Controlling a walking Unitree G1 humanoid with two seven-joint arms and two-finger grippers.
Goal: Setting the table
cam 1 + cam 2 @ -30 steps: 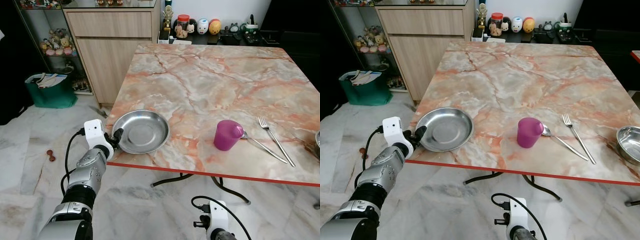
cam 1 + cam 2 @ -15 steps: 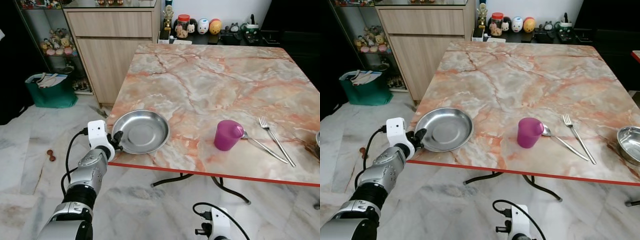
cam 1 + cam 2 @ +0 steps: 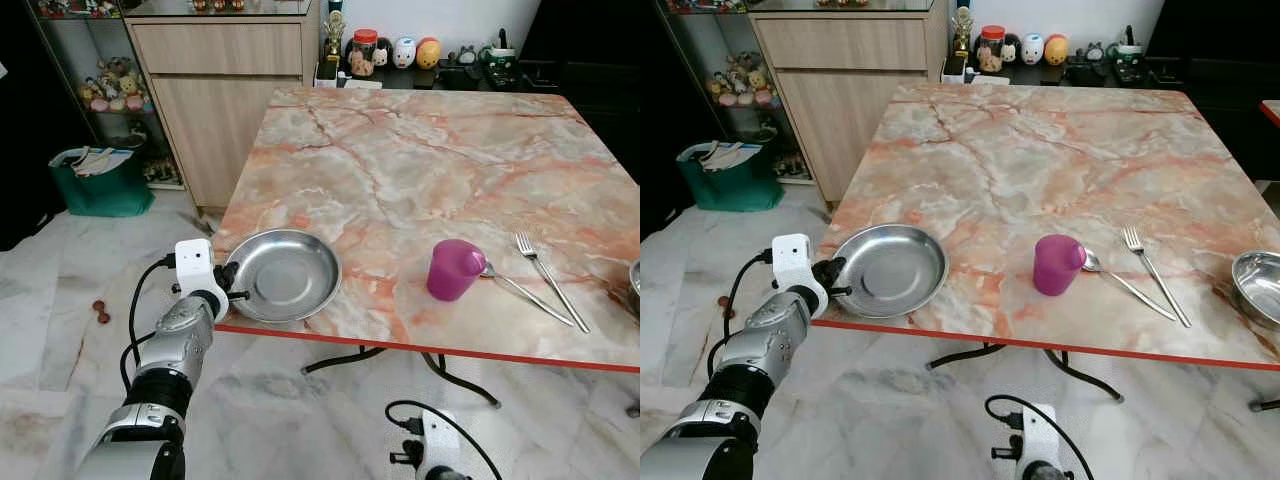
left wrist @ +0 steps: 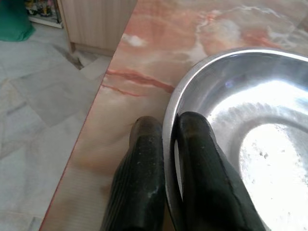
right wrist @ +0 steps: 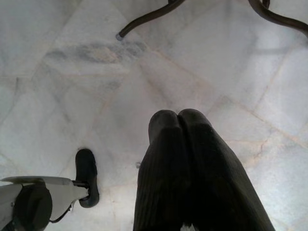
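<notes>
A shallow steel plate [image 3: 284,274] lies at the near left corner of the marble table [image 3: 420,160]. My left gripper [image 3: 228,282] is shut on the plate's left rim [image 4: 169,120], one finger inside the rim and one outside. A purple cup [image 3: 451,269] stands near the front edge, with a spoon [image 3: 520,291] and a fork [image 3: 550,280] to its right. A steel bowl [image 3: 1257,284] sits at the right edge. My right gripper [image 5: 178,120] hangs shut below the table, over the floor.
A wooden cabinet [image 3: 225,90] stands beyond the table's left side, a green bag [image 3: 98,180] on the floor beside it. Jars and figurines [image 3: 400,52] line a shelf behind the table. Table legs [image 5: 149,17] cross the tiled floor.
The plate has slid slightly nearer the front edge of the table with my left gripper still on its rim. The other tableware has not moved.
</notes>
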